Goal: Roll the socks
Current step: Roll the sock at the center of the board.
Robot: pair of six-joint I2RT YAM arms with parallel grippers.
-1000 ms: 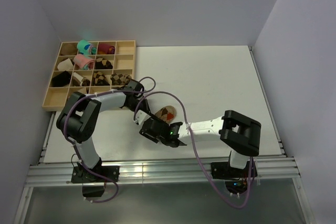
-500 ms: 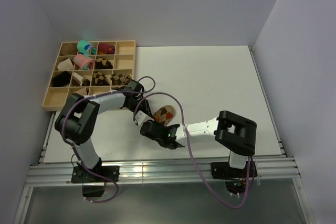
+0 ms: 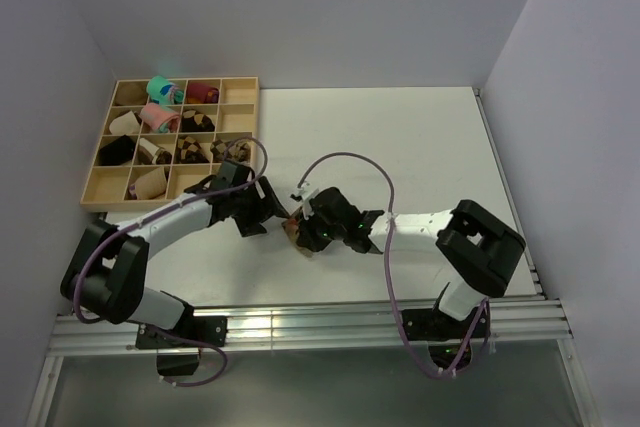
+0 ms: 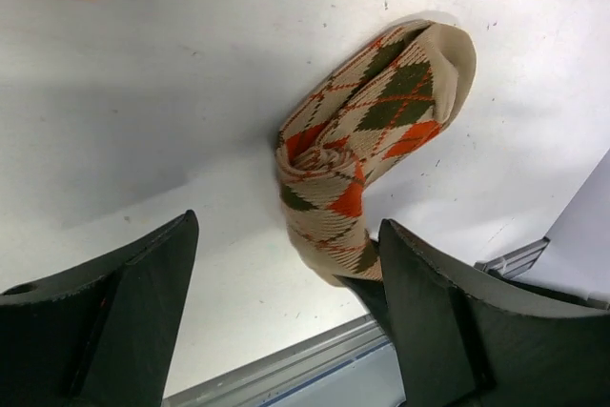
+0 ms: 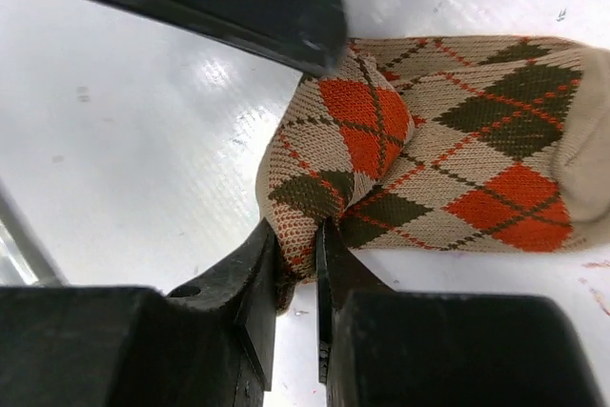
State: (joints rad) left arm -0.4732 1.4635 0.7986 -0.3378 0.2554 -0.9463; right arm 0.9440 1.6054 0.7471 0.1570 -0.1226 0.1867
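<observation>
The tan argyle sock (image 4: 372,131) with brown and orange-red diamonds lies on the white table, partly rolled at one end. In the top view the sock (image 3: 297,230) sits between the two grippers. My left gripper (image 4: 286,235) stands open, its fingers on either side of the rolled end without pinching it. My right gripper (image 5: 297,235) is shut on the rolled edge of the sock (image 5: 457,159). From above, the left gripper (image 3: 274,209) is just left of the sock and the right gripper (image 3: 306,233) is on it.
A wooden divided tray (image 3: 105,192) stands at the far left, holding several rolled socks in pink, teal, maroon and brown argyle. The table's near edge and metal rail (image 3: 300,322) run just below the grippers. White table (image 3: 400,137) stretches behind and to the right.
The left gripper opened. The right gripper came in and closed on the rolled end. Both arms shifted, and the sock now lies a little lower left.
</observation>
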